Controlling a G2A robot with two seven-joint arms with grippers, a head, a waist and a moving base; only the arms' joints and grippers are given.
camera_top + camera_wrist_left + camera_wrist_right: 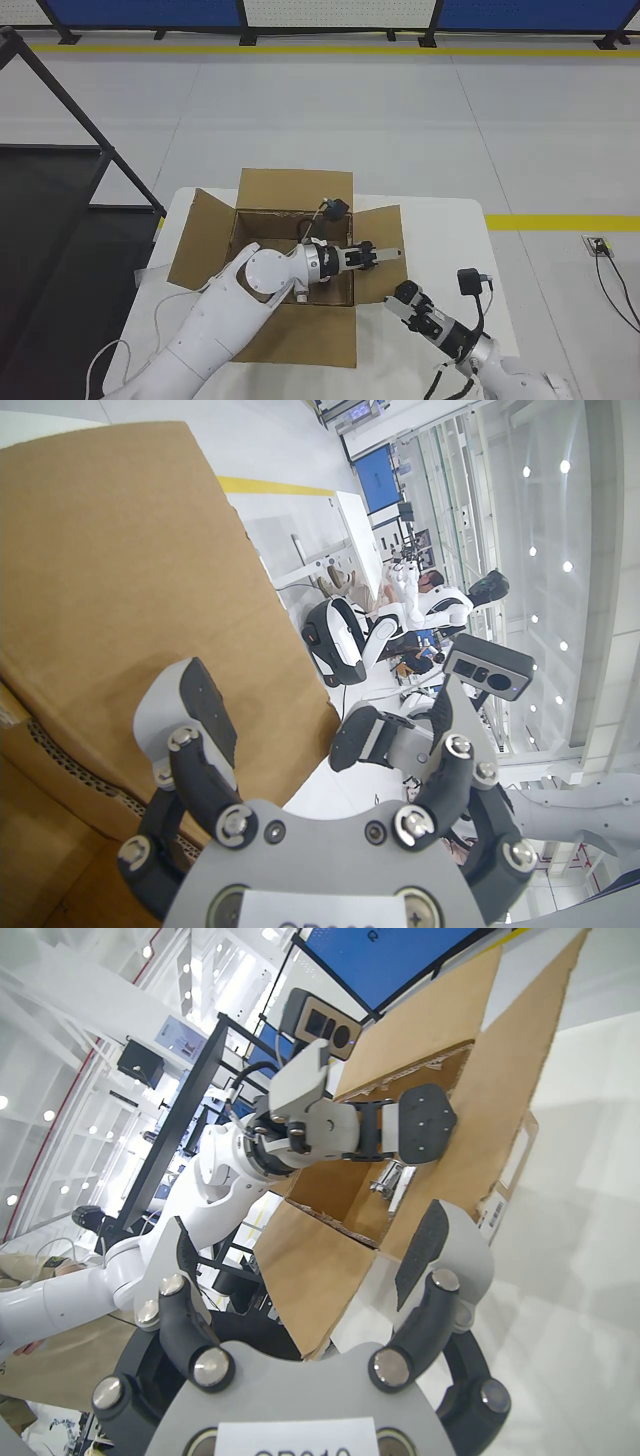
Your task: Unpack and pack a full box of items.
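The open cardboard box [295, 340] sits on the white table with its flaps spread. My left gripper [385, 254] is open at the box's right flap [385, 275]. In the left wrist view one fingertip [205, 705] lies over the brown flap [125, 575], and the flap's edge runs between the fingers of the left gripper [320, 715]. The right wrist view shows the left gripper [425, 1123] against that flap [500, 1053], with a shiny metal item [395, 1178] down inside the box. My right gripper [305, 1253] is open and empty. It hangs just off the box's front right corner, where the top view shows the right gripper [400, 297].
The white table [440, 230] has bare surface to the right of the box. A black frame [90, 150] stands off the table's left side. A printed label [505, 1188] is stuck on the box's outer wall.
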